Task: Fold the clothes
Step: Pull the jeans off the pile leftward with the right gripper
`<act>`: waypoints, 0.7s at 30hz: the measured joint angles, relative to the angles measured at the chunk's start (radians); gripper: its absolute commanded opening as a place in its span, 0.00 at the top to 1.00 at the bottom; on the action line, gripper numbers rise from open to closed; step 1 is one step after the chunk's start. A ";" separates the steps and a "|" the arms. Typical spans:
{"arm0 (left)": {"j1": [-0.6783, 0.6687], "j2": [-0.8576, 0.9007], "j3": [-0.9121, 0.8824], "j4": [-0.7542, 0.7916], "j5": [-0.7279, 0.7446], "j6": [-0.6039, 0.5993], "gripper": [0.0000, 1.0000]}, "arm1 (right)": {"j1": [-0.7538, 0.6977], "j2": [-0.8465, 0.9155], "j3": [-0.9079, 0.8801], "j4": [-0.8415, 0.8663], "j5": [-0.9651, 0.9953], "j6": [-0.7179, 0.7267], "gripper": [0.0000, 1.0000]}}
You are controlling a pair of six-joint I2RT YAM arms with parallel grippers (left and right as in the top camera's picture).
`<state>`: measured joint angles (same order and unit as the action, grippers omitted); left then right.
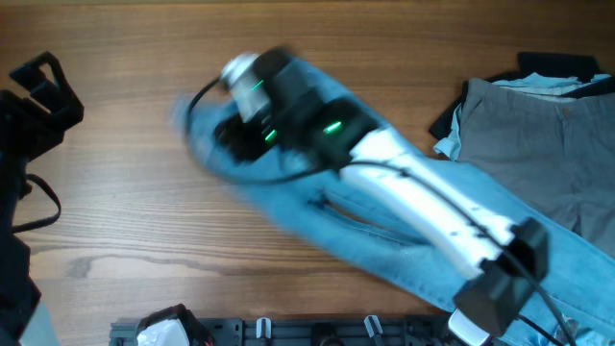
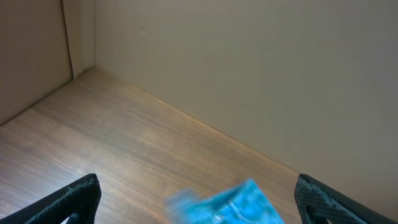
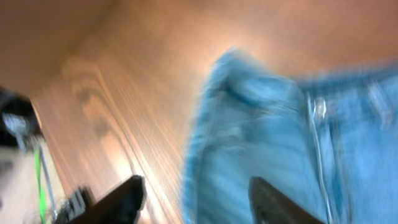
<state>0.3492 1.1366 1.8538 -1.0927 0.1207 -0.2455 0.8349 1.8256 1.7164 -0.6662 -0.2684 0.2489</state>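
Jeans lie slantwise on the counter, one end just beside the grey shorts. My right fingers are spread wide over the end farthest from the shorts, pinching nothing, having just let go of that end. My left fingers are spread too, empty.

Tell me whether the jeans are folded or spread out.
Spread out, not folded: the jeans run diagonally across the table; one end is blurred.

Warm, even lighting throughout; heavy motion blur smears the jeans and the right arm.
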 measured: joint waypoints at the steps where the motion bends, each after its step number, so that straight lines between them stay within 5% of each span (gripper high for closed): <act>1: 0.000 0.004 0.000 -0.002 0.000 0.000 0.00 | 0.018 0.004 0.000 -0.019 0.024 0.004 0.27; 5: -0.018 0.053 0.000 -0.005 0.044 0.024 0.00 | -0.029 -0.034 0.019 -0.132 0.158 0.024 0.20; 10: -0.141 0.189 -0.001 -0.046 0.108 0.108 0.03 | -0.279 -0.188 0.077 -0.226 0.244 0.105 0.22; 13: -0.245 0.346 0.000 -0.056 0.122 0.177 0.28 | -0.502 -0.324 0.102 -0.282 0.232 0.155 0.23; 16: -0.323 0.536 0.001 -0.028 0.131 0.244 0.78 | -0.645 -0.413 0.116 -0.357 0.186 0.175 0.23; 18: -0.372 0.699 0.000 0.024 0.134 0.292 0.96 | -0.699 -0.440 0.121 -0.425 0.163 0.182 0.23; 21: -0.426 0.898 -0.007 0.108 0.137 0.334 0.96 | -0.734 -0.424 0.119 -0.507 0.141 0.185 0.23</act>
<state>-0.0765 2.0342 1.8465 -0.9844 0.2581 0.0887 0.1013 1.4014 1.8359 -1.1736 -0.1272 0.4343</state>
